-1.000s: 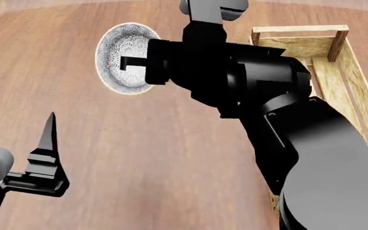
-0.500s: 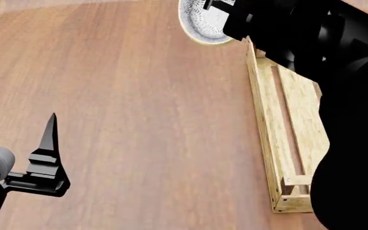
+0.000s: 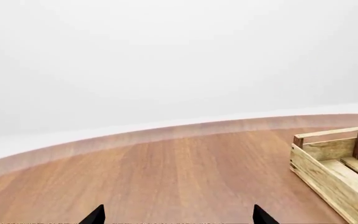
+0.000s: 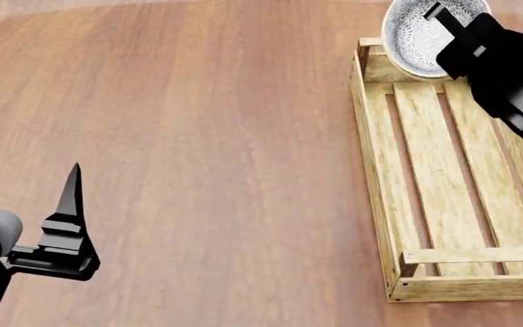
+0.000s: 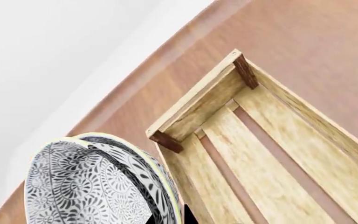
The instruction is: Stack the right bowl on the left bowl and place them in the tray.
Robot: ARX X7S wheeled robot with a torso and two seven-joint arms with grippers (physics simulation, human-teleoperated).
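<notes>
1. The right end effector (image 4: 443, 30) is clamped on the rim of the stacked bowls (image 4: 421, 30); the right wrist view shows two patterned rims nested one in the other (image 5: 98, 182), tipped steeply on edge, not level.
2. Directly below the right end effector lies the far end of the tray (image 4: 375, 170), its end plank and dark corner posts (image 5: 246, 71) just under the bowls. The bowls hang above it, not touching.
3. My judgement: stacking is finished and placing is in hand. To do it well, bring the stack further in over the slats (image 4: 434, 170), away from the end plank, level the rims so the inner bowl cannot slide out, lower until the base rests on the slats, and only then release.
4. The right arm reaches forward from the head view's right edge, its wrist turned so the bowls face sideways.
5. Well apart, across bare table (image 4: 207, 136), the left end effector (image 4: 66, 225) hovers idle with its fingers apart, two tips (image 3: 95, 215) showing in the left wrist view, holding nothing.
</notes>
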